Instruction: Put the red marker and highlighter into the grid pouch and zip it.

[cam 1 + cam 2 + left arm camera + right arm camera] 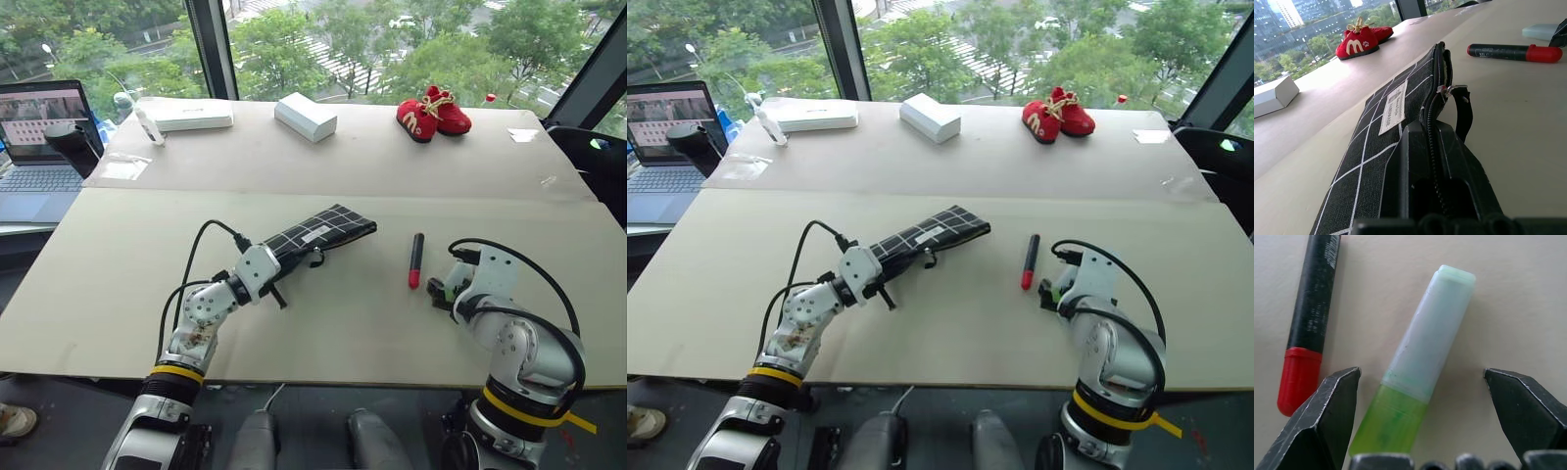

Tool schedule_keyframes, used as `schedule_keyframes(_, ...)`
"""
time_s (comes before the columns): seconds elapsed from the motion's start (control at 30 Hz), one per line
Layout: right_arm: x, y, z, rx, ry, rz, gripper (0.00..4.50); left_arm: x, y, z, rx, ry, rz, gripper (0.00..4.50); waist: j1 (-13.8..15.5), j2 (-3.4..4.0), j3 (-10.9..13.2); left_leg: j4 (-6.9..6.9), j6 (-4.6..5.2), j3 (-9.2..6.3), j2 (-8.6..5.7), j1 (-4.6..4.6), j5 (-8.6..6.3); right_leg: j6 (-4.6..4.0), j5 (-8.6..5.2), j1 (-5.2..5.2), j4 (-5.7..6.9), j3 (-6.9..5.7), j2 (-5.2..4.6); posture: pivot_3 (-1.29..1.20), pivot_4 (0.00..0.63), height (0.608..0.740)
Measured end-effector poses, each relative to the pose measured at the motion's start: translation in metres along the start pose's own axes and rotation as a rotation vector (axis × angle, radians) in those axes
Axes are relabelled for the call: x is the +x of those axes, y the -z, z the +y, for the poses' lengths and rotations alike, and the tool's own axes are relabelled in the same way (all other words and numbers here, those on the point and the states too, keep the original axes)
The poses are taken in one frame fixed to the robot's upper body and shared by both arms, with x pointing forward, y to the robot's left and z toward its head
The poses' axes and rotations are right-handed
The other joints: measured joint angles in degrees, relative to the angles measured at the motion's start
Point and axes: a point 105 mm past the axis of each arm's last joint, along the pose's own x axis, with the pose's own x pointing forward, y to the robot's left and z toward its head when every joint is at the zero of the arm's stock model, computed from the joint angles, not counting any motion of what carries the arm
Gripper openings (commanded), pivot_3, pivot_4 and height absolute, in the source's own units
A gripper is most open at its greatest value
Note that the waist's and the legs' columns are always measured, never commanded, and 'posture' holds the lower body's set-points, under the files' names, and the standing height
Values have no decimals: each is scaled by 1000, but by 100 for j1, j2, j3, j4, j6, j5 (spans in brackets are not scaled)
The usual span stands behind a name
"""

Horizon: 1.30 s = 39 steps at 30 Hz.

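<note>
Two pale boards are making up the tabletop (323,323), butting along a seam that is running across behind the grid pouch (318,233); the near edge is lying just under the robot's wrists, and only a narrow strip of bare matte surface is lying between the pouch's far end and the red marker (415,259). The left gripper (279,257) is clamping shut on the near end of the pouch, a flat black fabric rectangle crossed with white grid lines and carrying a small white label; its zipper teeth are running along the upper edge, and a black pull strap is looping down beside them, as the left wrist view is showing. The marker is lying just to the right of the pouch's far end, slim and round, its dark barrel pointing away and its glossy red cap toward the near edge. The right gripper (1422,391) is hovering with its black wedge-shaped fingers standing wide apart on either side of the highlighter (1418,367), not touching it; the highlighter is lying just beside the marker's red cap, stubby and flat-sided, its translucent green body near the fingers and its paler whitish cap pointing away. Far back, near the window edge, a pair of red baby shoes (433,112) and a white box (305,116) are sitting apart from everything.
</note>
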Motion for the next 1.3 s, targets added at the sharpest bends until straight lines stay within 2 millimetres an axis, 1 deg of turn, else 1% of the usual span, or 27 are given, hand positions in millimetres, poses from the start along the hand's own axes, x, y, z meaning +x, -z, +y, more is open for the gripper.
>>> schedule_keyframes(0.23, -1, 3, -3, 8, 25, 3, 4455, 0, 0, 1, 3, -3, 0, 0, 11, 0, 0, 0, 0, 0, 0, 0, 0, 0, 0, 2, -2, -1, 0, 0, 150, 729)
schedule_keyframes(0.4, -1, 3, -8, 17, 57, 1, 3123, -1, 0, 1, 5, -3, 2, 0, 4, 0, 0, 0, 0, 0, 0, 0, 0, 0, 0, 2, -2, -1, 0, 0, 150, 729)
schedule_keyframes(0.43, -1, 3, -10, 20, 64, 0, 2740, -1, 0, 1, 5, -3, 2, 0, 1, 0, 0, 0, 0, -1, 0, 1, 0, 0, 0, 2, -2, -1, 0, 0, 150, 729)
schedule_keyframes(0.47, -1, 3, -11, 25, 69, -1, 2472, -1, 0, 1, 6, -3, 3, 0, -1, 0, 0, 0, 0, 0, 1, 1, 0, 0, 0, 2, -2, -1, 0, 0, 150, 729)
schedule_keyframes(0.5, 0, 3, -13, 31, 77, -2, 2069, -1, 0, 1, 6, -3, 3, 0, -3, 0, 0, 0, 0, -1, 1, 1, 0, 0, 0, 2, -2, -1, 0, 0, 150, 729)
schedule_keyframes(0.53, 0, 3, -13, 34, 79, -3, 1807, -1, 0, 1, 6, -3, 3, 0, -4, 0, 0, 0, 0, 0, 0, 1, 0, 0, 0, 2, -2, -1, 0, 0, 150, 729)
schedule_keyframes(0.6, 0, 3, -15, 43, 84, -4, 1053, -1, 0, 2, 7, -3, 4, 0, -8, 0, 0, 0, 0, 0, 1, 1, 0, 0, 0, 2, -2, -1, 1, 0, 150, 729)
schedule_keyframes(0.73, 0, 2, -14, 46, 75, -4, 1050, -1, 0, 2, 8, -4, 5, 0, -15, -1, 0, 0, 0, 0, 1, 2, 0, 0, 0, 2, -2, 0, 1, 0, 150, 729)
schedule_keyframes(0.8, 4, -3, -12, 47, 59, -9, 1049, -2, 0, 3, 9, -5, 6, 0, -20, -1, 0, 0, 0, 1, 1, 3, 0, 0, 0, 5, -2, 0, 0, 0, 150, 729)
schedule_keyframes(0.83, 7, -7, -14, 34, 52, -13, 1049, -2, 0, 3, 9, -4, 4, 0, -23, -1, 0, 1, 0, 4, -1, 4, 0, 0, 0, 5, -3, 3, -1, 0, 150, 729)
schedule_keyframes(0.9, 16, -24, -15, -13, -10, -82, 1049, -3, -3, 4, 16, 2, -1, 0, -30, 3, 4, 1, 0, 7, -2, 2, 0, 0, 0, -1, -3, 7, -1, 0, 150, 729)
schedule_keyframes(0.93, 17, -36, -14, -65, -41, -136, 1049, -4, -4, 5, 20, 6, -2, 0, -32, 7, 6, 0, 0, 9, -2, 2, 0, 1, 0, -1, -3, 8, -1, 0, 150, 729)
schedule_keyframes(0.97, 17, -53, -12, -157, -78, -215, 1049, -6, -5, 7, 23, 8, -4, 0, -32, 14, 11, -2, 0, 9, -2, 0, 0, 1, -1, -2, -6, 8, -1, 0, 150, 729)
schedule_keyframes(1.0, 10, -77, -6, -315, -139, -341, 1049, -8, -7, 10, 19, 10, -7, 0, -37, 25, 21, -3, 0, 10, -4, -3, 0, 4, -2, -5, -10, 10, -3, 0, 150, 729)
schedule_keyframes(1.03, 1, -96, 1, -439, -189, -442, 1049, -11, -8, 13, 18, 8, -4, 0, -42, 26, 21, -8, 1, 10, -3, 0, -1, 7, -4, -4, -12, 9, -1, 0, 150, 729)
schedule_keyframes(1.1, -16, -113, 20, -671, -314, -589, 1049, -14, -11, 18, 15, 13, -7, 0, -44, 25, 20, -19, 2, 5, 6, 4, -1, 8, -5, 4, -30, 2, 6, 0, 150, 729)
schedule_keyframes(1.17, -22, -108, 34, -882, -435, -641, 1049, -16, -13, 20, 10, 24, -14, 0, -42, 24, 21, -23, 2, 6, 5, 5, -1, 7, -4, 8, -39, 3, 5, 0, 150, 729)
schedule_keyframes(1.23, -21, -92, 44, -1088, -555, -651, 1049, -20, -13, 24, -1, 37, -6, 0, -35, 23, 21, -23, 1, 11, 2, 3, -1, 5, -2, 7, -43, 6, 1, 0, 150, 729)
schedule_keyframes(1.27, -21, -88, 47, -1133, -589, -652, 1049, -22, -14, 25, -6, 38, -7, 0, -33, 22, 22, -22, 1, 12, 2, 2, -1, 4, -1, 7, -44, 8, 1, 0, 150, 729)
schedule_keyframes(1.3, -21, -82, 51, -1218, -628, -665, 1049, -23, -14, 26, -9, 45, -9, 0, -28, 22, 22, -21, 1, 12, 2, 2, -1, 4, 0, 7, -44, 8, 0, 0, 150, 729)
